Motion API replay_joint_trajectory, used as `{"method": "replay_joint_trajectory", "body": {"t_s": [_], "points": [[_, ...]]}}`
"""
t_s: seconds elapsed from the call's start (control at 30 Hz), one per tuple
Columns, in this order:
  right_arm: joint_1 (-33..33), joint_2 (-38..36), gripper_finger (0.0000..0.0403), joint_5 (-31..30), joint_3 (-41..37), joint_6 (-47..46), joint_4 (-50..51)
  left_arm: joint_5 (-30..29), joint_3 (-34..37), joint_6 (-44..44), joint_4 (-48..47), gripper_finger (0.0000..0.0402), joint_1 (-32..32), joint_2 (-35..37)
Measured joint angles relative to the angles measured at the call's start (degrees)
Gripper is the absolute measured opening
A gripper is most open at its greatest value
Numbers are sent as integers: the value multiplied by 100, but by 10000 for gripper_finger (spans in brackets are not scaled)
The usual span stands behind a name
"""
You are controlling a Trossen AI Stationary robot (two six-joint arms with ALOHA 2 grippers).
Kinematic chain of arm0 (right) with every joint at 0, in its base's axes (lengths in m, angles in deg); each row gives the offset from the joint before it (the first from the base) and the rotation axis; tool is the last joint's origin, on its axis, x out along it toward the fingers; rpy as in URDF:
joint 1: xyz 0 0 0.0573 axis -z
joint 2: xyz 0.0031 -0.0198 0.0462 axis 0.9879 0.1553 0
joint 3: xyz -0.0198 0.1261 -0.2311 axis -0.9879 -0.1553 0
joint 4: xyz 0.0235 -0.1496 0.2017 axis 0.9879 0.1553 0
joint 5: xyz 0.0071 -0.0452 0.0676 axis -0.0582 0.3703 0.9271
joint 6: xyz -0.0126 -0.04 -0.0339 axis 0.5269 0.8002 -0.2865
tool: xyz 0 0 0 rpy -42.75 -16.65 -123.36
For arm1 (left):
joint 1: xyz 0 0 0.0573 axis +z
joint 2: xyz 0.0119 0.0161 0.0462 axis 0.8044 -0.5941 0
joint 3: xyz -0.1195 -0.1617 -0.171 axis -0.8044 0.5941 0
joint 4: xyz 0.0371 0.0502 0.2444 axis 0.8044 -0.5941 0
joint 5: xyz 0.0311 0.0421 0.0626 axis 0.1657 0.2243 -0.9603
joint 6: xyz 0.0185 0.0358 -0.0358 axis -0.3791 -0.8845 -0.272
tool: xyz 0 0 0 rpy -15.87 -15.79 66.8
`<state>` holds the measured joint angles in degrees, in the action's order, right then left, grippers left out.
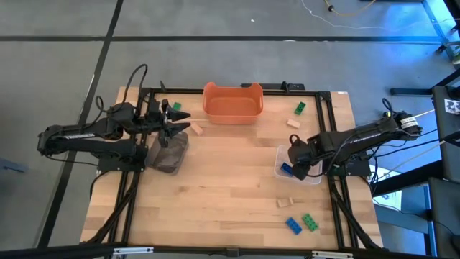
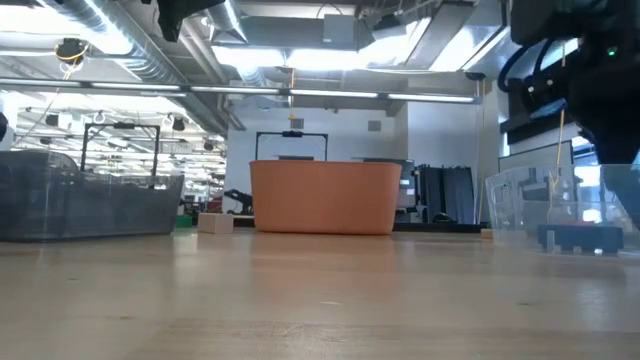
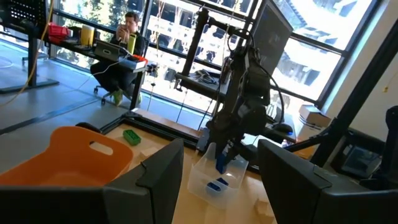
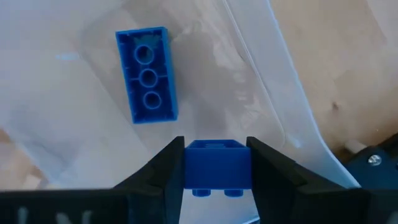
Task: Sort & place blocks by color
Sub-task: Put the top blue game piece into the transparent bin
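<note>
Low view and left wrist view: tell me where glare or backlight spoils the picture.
Low view: ceiling lights glare overhead, the orange tub sits in the middle against a bright room, and the arms above are dark silhouettes. Left wrist view: bright windows behind backlight the right arm, so it reads dark over the clear bin.

Even overhead light falls on the table point(image 1: 230, 180), with soft shadows under both arms. Bright ceiling strips glare in the low view, and its near tabletop is blurred. Daylight floods the windows behind the left gripper's dark, out-of-focus fingers point(image 3: 161, 180).
</note>
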<state>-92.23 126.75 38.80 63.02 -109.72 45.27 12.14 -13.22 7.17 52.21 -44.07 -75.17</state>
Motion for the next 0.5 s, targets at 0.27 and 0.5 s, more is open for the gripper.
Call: {"method": "replay_joint_trajectory", "body": {"t_s": [0.27, 0.5], "points": [[0, -1, 162, 2, -202, -128, -98, 0, 0, -1, 2, 197, 0, 0], [0, -2, 180, 2, -202, -128, -240, 0, 0, -1, 1, 197, 0, 0]]}}
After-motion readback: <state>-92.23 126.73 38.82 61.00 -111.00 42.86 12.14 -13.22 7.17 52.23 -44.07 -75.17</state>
